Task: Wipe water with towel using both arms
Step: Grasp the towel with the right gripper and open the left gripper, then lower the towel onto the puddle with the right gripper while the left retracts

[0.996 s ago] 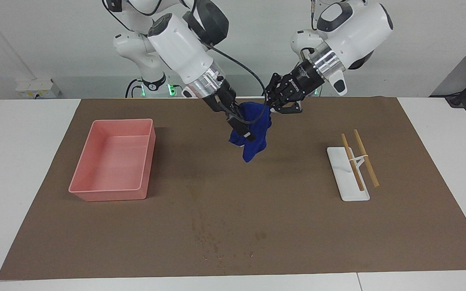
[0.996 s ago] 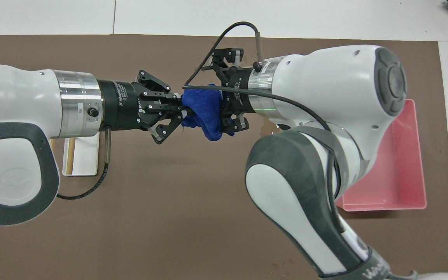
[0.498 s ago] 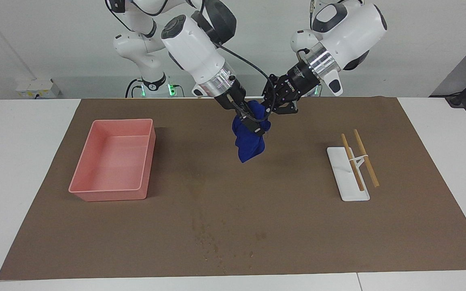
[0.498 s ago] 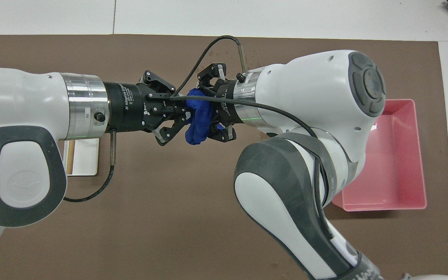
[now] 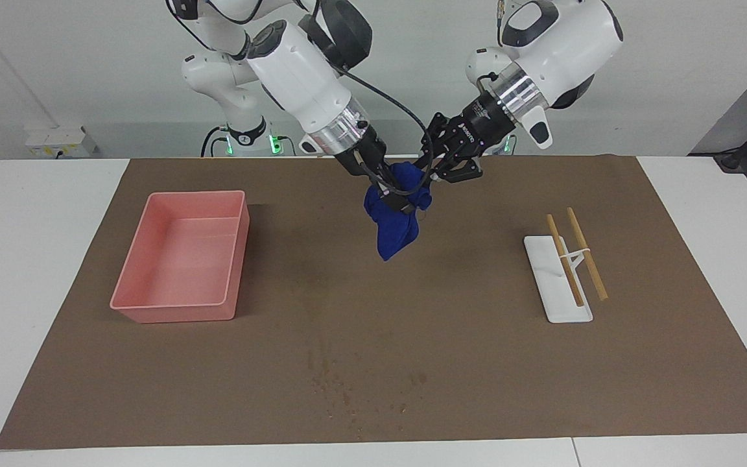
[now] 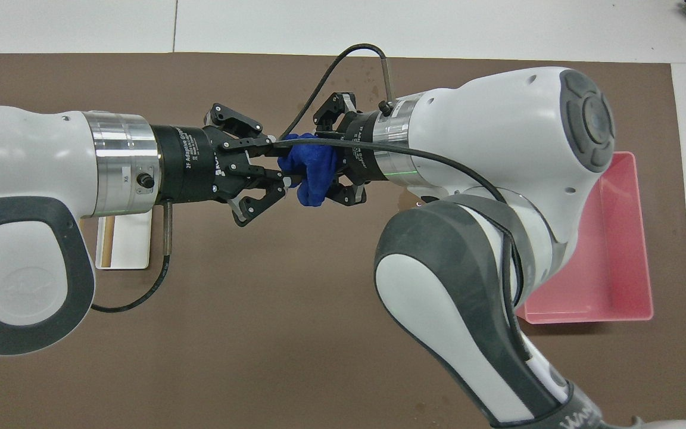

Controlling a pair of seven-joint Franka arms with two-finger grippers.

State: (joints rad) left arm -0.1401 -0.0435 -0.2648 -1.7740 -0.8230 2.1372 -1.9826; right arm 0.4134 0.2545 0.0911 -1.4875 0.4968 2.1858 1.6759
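read on the facing view as a clock face laid on the brown mat (image 5: 477,363), the pink tray (image 5: 172,312) is found empty at 9 o'clock, well apart from everything else. toward 12 o'clock the right gripper (image 5: 397,201) is held up over the mat and is just closing on the upper folds of the towel (image 5: 393,232), which hangs as a wrinkled blue bundle, clear of the mat, with 1 loose corner drooping toward 6 o'clock. the left gripper (image 5: 430,175) is pressed against the bundle at its 2 o'clock side; whether it has hold of the cloth cannot be told. at 3 o'clock a white rack (image 5: 558,305) carrying 2 chopsticks (image 5: 586,254) is seen, apart from the work. the water (image 5: 341,389) lies as small dark specks near the mat's 6 o'clock edge, well apart from the towel. the towel is judged to be light, soft and limp: it will sag and fold under its own weight and cannot be pushed by 1 end. it is best taken by a thick gathered fold rather than a thin edge, which could slip out. for wiping, 2 separate holds at 9 and 3 o'clock of the bundle would be needed, so that a flat span can be pressed on the specks.
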